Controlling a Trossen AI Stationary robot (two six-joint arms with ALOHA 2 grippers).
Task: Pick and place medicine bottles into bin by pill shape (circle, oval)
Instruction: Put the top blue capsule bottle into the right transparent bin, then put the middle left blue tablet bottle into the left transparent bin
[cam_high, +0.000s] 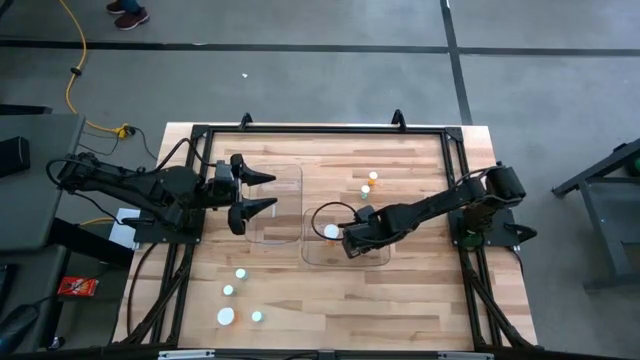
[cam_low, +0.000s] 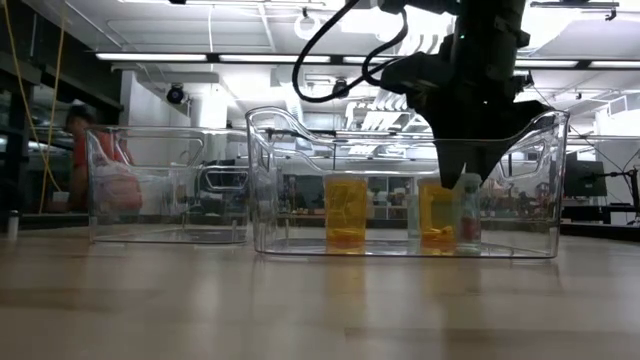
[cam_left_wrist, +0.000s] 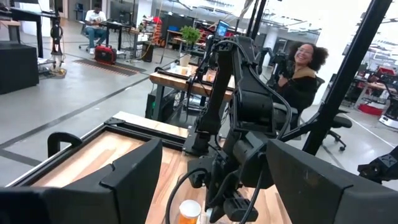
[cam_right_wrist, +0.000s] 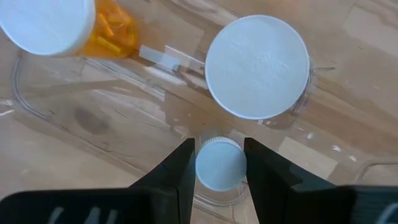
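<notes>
You can't read pill shapes in the table bottles; they're too small. The right arm hides part of the bin's bottles.

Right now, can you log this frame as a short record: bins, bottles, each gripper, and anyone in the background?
bins: two clear plastic bins side by side mid-table, left bin, right bin
right bin contents: amber bottle, a second amber bottle, small white-capped bottle
loose bottles: four near the front left, a few at the back
right gripper: inside the right bin, fingers around the small white-capped bottle
left gripper: open, over the left bin
background: seated person
</notes>
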